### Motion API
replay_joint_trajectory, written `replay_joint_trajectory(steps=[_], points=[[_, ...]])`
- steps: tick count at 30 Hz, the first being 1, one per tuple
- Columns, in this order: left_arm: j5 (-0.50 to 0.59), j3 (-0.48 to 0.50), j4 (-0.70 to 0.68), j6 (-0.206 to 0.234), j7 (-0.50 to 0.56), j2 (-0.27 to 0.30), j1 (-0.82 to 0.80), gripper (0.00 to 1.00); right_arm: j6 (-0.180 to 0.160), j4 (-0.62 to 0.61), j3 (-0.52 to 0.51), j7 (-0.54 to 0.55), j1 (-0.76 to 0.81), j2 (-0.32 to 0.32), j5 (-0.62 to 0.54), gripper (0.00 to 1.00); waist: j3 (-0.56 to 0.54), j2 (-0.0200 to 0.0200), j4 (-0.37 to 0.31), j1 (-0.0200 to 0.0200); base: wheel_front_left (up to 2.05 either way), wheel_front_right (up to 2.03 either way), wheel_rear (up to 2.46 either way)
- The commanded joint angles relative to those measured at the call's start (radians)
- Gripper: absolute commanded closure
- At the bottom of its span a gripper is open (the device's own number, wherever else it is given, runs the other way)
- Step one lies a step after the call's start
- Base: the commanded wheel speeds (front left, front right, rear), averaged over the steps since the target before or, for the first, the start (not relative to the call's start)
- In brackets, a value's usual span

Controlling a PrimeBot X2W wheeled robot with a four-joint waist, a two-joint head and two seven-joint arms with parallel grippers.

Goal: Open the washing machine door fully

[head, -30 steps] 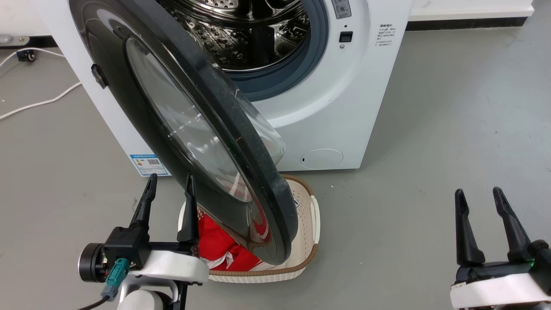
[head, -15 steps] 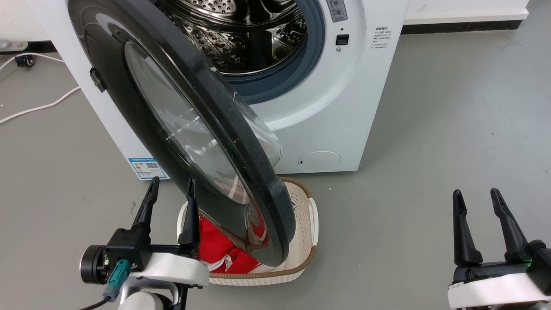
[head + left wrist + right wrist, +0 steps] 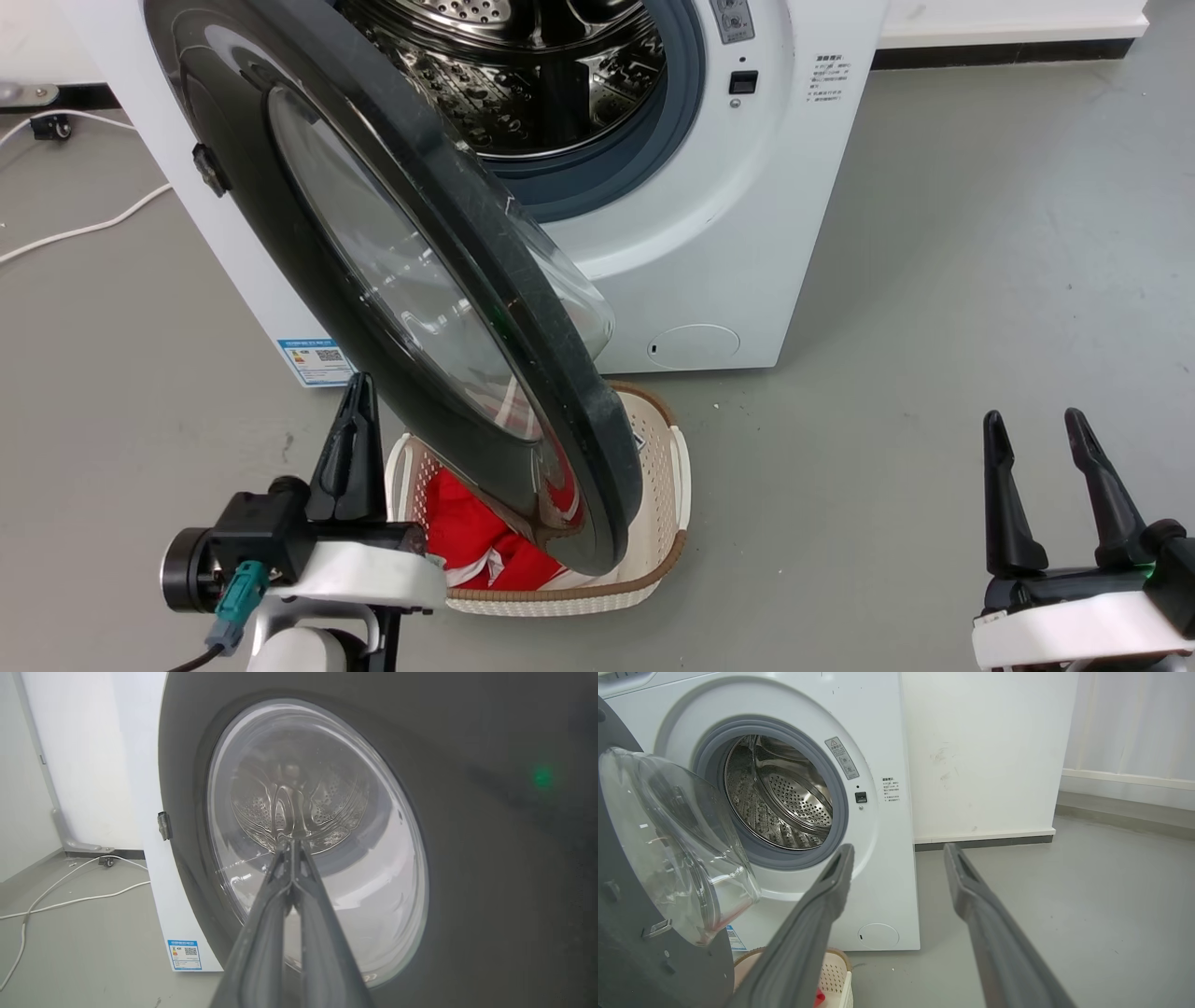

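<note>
The washing machine door (image 3: 467,205) stands partly swung out, its black rim edge-on to me and hanging over a basket. In the left wrist view its outer face and glass window (image 3: 355,868) take up most of the picture. In the right wrist view the inner glass bowl (image 3: 668,849) bulges at the left. My left gripper (image 3: 358,392) is shut with nothing in it, close beside the door's lower outer face. Its closed tips (image 3: 290,844) point at the window; whether they touch it I cannot tell. My right gripper (image 3: 1034,420) is open at the lower right, well away from the door, fingers (image 3: 831,891) spread.
The white washing machine (image 3: 747,233) shows its steel drum mouth (image 3: 780,798) uncovered. A white basket (image 3: 667,467) with red cloth (image 3: 467,532) sits on the floor under the door. A white cable (image 3: 84,224) lies at the left. Bare grey floor spreads to the right.
My left gripper's fingers have closed together. The door and right gripper have not moved; the camera shifted a little.
</note>
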Motion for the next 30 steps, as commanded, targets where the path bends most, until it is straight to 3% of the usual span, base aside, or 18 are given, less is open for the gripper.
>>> replay_joint_trajectory(steps=[1, 18, 25, 30], points=[[-0.005, 0.005, -0.014, 0.006, -0.003, 0.0, -0.007, 1.0, -0.001, -0.004, -0.001, 0.0, 0.006, 0.004, 0.01, 0.0, 0.001, 0.0, 0.0, 0.0, 0.0, 0.0, 0.0], [0.049, -0.022, -0.419, 0.025, -0.002, -0.001, -0.08, 1.0, -0.001, -0.018, -0.013, 0.007, 0.005, 0.004, 0.015, 0.0, -0.003, 0.0, 0.004, 0.0, 0.0, 0.0, 0.0], [0.088, -0.123, -0.57, 0.007, -0.002, 0.0, -0.127, 1.0, -0.001, -0.023, -0.012, -0.005, 0.0, 0.004, 0.023, 0.0, -0.005, 0.0, -0.001, 0.0, 0.0, 0.0, 0.0], [0.098, -0.245, -0.597, -0.018, -0.002, 0.0, -0.104, 1.0, -0.001, -0.021, -0.014, -0.002, 0.002, 0.004, 0.025, 0.0, -0.005, 0.0, -0.005, 0.0, 0.0, 0.0, 0.0]])
